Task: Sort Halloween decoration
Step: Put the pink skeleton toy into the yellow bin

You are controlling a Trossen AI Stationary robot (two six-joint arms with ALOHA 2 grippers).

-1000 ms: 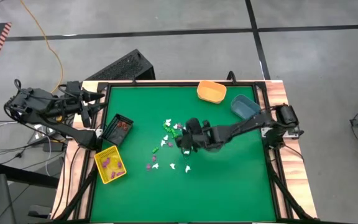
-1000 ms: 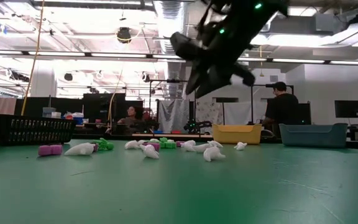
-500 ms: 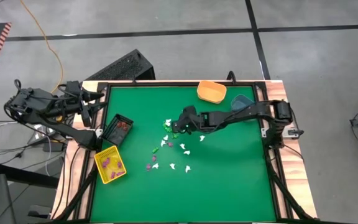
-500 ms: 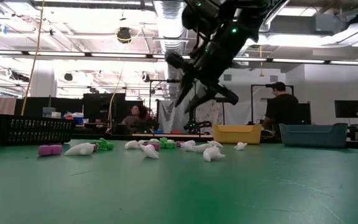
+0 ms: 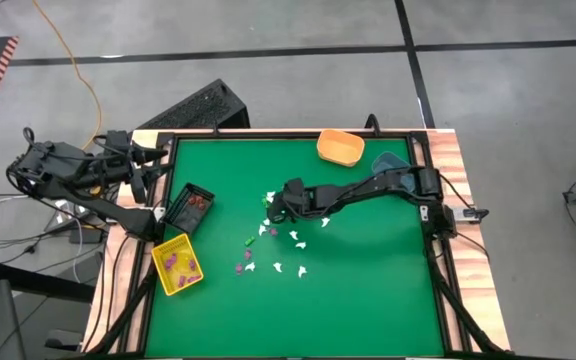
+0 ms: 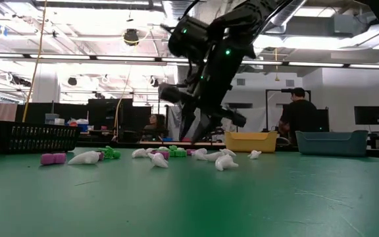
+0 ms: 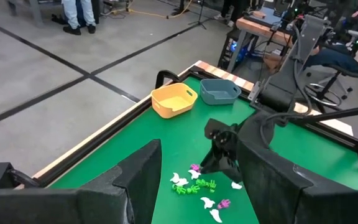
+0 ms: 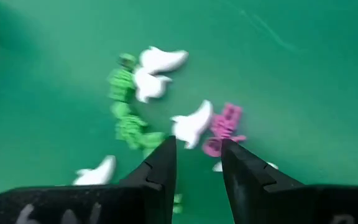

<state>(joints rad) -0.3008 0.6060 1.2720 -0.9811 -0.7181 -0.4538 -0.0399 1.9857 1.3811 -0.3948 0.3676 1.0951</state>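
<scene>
Left gripper (image 5: 148,165) parked off the worktop (image 5: 368,290) edge, jaws spread. Trinkets (image 5: 273,240) cluster mid-worktop. Right gripper (image 5: 276,207) hovers above them, jaws narrowly parted, empty; packed pieces risk a 2-item grab or scatter.

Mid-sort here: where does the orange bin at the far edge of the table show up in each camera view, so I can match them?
High view: orange bin at the mat's far edge, right of centre.
Low view: far across the table, beside the blue bin.
Left wrist view: upper middle, blue bin next to it.
Right wrist view: not in it.
Shared landmark: the blue bin alongside it.
</scene>
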